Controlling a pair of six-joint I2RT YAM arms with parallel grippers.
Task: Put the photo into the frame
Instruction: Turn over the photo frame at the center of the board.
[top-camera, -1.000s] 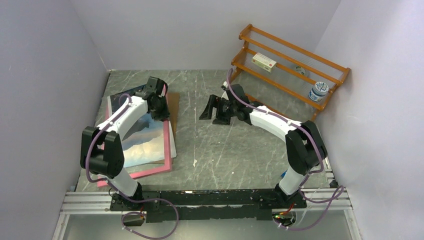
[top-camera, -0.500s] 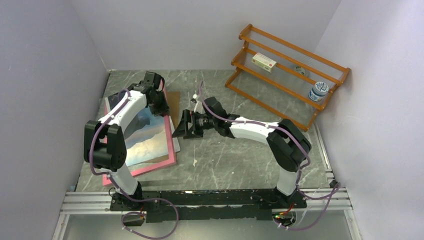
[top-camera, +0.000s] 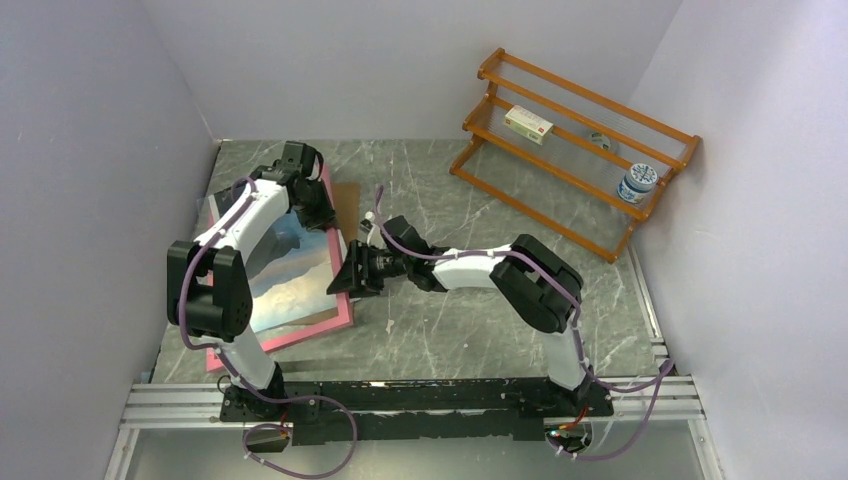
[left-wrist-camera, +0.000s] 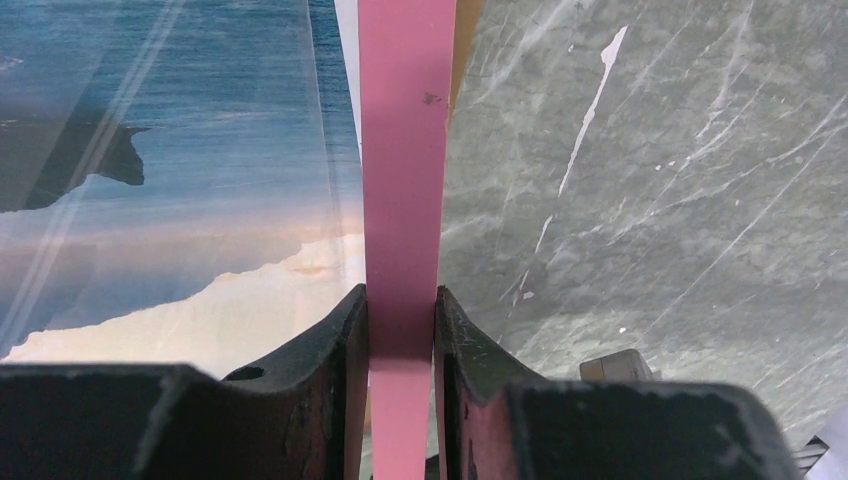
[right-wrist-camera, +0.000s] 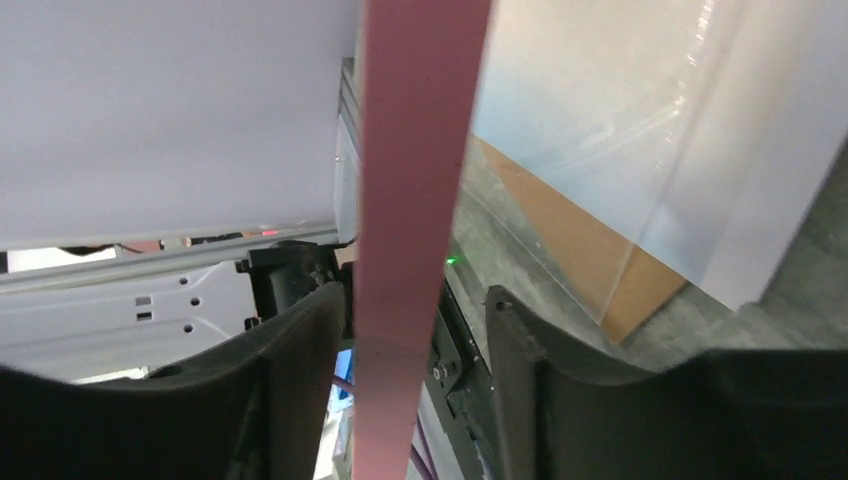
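Observation:
The pink frame (top-camera: 340, 300) lies at the left of the table with its right side raised. My left gripper (top-camera: 313, 207) is shut on the right rail near its far corner; in the left wrist view both fingers press the pink rail (left-wrist-camera: 405, 150) at the gripper (left-wrist-camera: 401, 300). The photo (top-camera: 290, 270) of sea and clouds shows inside the frame's opening, and left of the rail under a glossy sheet (left-wrist-camera: 200, 150). My right gripper (top-camera: 355, 272) stands open astride the same rail (right-wrist-camera: 415, 150) lower down. There the gripper (right-wrist-camera: 415, 300) shows a gap between the rail and its right finger.
A brown backing board (top-camera: 346, 198) pokes out behind the frame's far right corner and also shows under a pale clear sheet (right-wrist-camera: 560, 220). An orange wooden rack (top-camera: 580, 130) stands at the back right, holding a small box (top-camera: 528, 123) and a jar (top-camera: 637, 183).
My right arm has swung left across the table until its jaws straddle the frame's right rail, and the jaws have narrowed. The left gripper has kept its hold on the frame.

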